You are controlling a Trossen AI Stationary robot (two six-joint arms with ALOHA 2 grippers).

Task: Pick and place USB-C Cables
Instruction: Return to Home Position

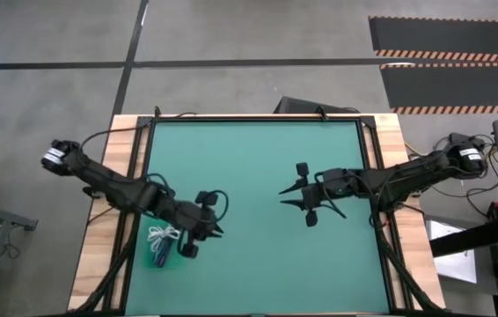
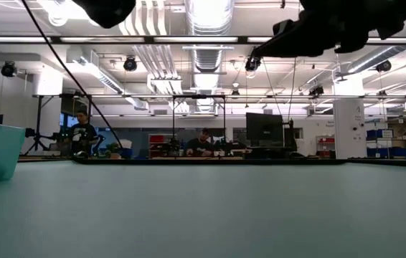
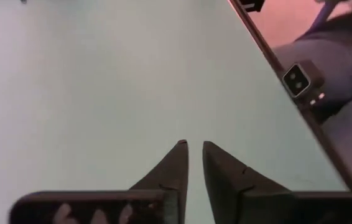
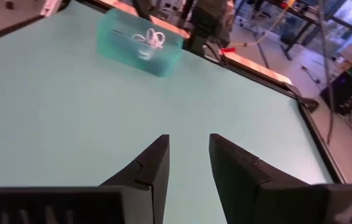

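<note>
When checking progress, start at the left gripper (image 3: 193, 144). Read its two dark fingers as drawn nearly together, with only a thin slit between the tips and nothing held. Read the right gripper (image 4: 188, 137) as parted by a modest gap, likewise empty. Confirm bare teal table mat (image 4: 51, 112) directly under and ahead of both pairs of fingers. Find no loose cable on it in any view.

Locate the translucent green plastic bin (image 4: 123, 53) far ahead of the right fingers, across the mat. In the high view, find the same bin just beside the left fingers, slightly behind their tips. Locate the thin white and dark USB-C cables (image 4: 150, 38) inside that bin, well apart from the right fingers and near but not touching the left ones.

Judge the placing work as done, with nothing left outside to collect. Judge the step in hand as retreat of both arms to rest, and treat that as the only item outstanding.

Describe the cables as slack white loops together with a dark blue-black bundle, standing up at the bin's open top. Do not attempt a count of bundles, being too overlapped to separate. Expect limp, springy handling.
</note>
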